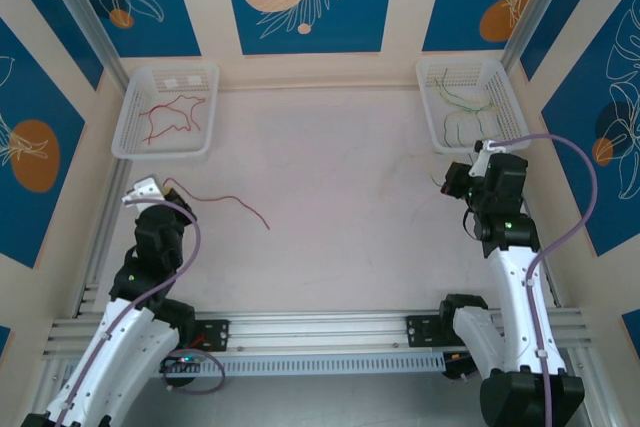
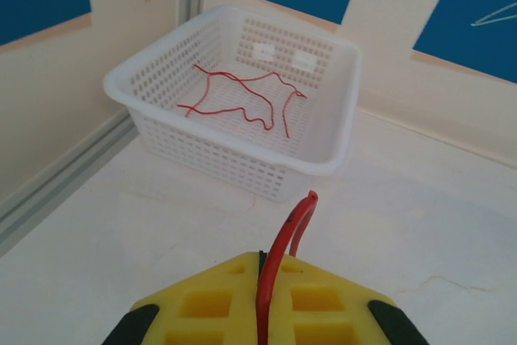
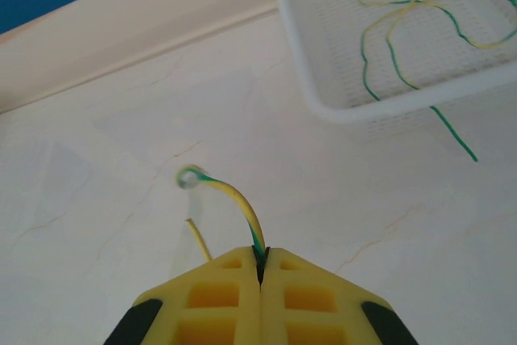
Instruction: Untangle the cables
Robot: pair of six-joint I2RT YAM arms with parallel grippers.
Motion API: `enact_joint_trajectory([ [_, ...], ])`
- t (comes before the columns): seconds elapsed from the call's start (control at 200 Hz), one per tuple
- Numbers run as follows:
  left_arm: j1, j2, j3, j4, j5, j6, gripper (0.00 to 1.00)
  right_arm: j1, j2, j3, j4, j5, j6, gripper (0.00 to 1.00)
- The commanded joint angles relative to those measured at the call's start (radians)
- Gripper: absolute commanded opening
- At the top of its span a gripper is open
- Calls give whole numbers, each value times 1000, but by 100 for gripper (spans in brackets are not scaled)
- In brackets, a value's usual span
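Left fingers are clamping a red cable trailing over the bench, while right fingers are pinching a yellow-green cable beside a white basket; both are looking light, springy, likely best gripped near an end.

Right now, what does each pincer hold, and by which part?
Left pincer: thin red wire, near one end. Right pincer: thin yellow-green wire, apparently near an end.
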Motion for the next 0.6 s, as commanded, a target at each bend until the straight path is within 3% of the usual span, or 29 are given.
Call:
enact_joint_trajectory([
  [0.0,15,0,16,81,168,24,0,-3,-35,31,12,-126,2,0],
  [0.09,15,22,35,128,274,42,0,8,-52,20,42,-160,24,0],
  [0.205,14,71,80,140,254,63,0,45,-67,-17,111,-216,42,0],
  [0.28,15,125,121,180,262,114,0,95,-64,-33,133,-199,38,0],
  [0.395,17,262,257,213,358,230,0,185,-60,-57,159,-143,22,0],
  [0.595,28,451,516,224,276,381,0,294,-58,-68,170,-57,-9,0],
])
